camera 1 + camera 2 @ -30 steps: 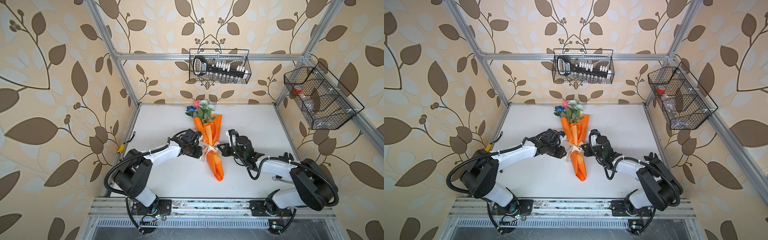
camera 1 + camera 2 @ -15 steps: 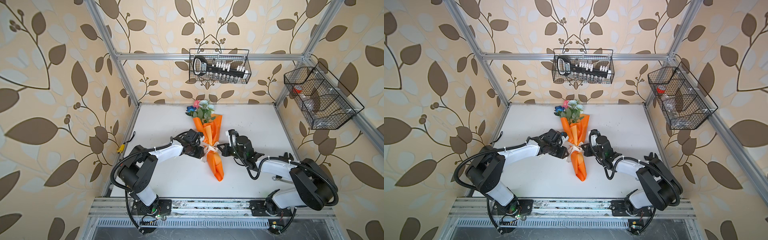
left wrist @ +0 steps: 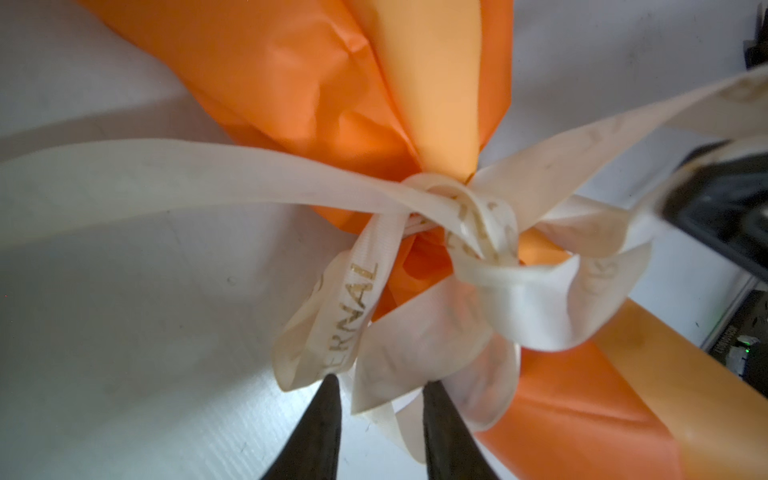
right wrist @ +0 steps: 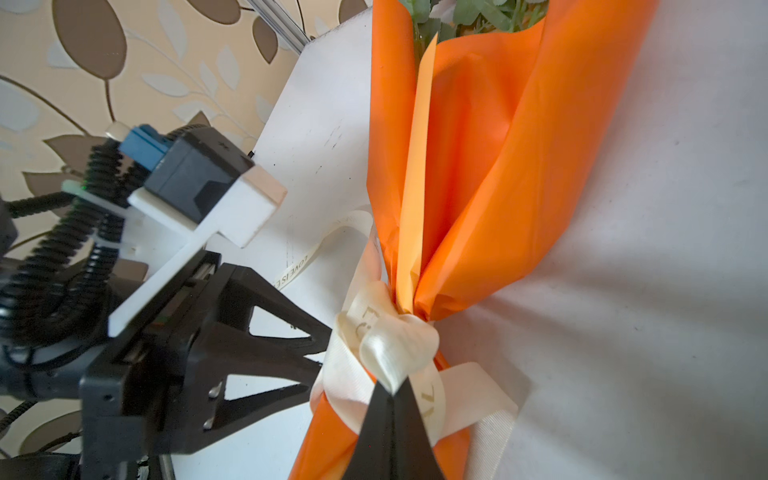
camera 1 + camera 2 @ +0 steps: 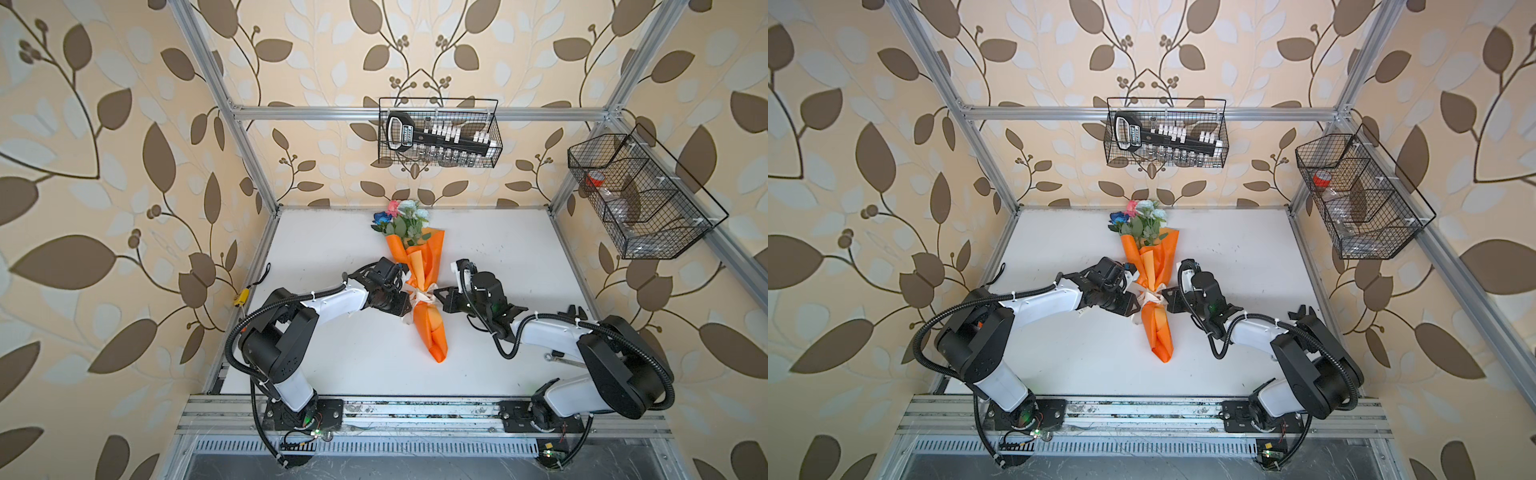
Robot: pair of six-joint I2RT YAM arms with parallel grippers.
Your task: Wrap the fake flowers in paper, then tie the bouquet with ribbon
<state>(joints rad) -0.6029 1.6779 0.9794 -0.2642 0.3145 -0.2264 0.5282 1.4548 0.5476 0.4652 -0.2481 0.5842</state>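
My right gripper pinches the limp ribbon cinching the light-looking, crushable bouquet of fake flowers mid-frame; my left gripper stands parted.

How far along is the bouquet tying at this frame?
Done: the cream ribbon circles the bouquet of fake flowers and is knotted, loops formed. In hand: the right gripper pinches one loop; the left gripper, jaws apart, straddles a strand. Left, likely: snugging the bow, then releasing.
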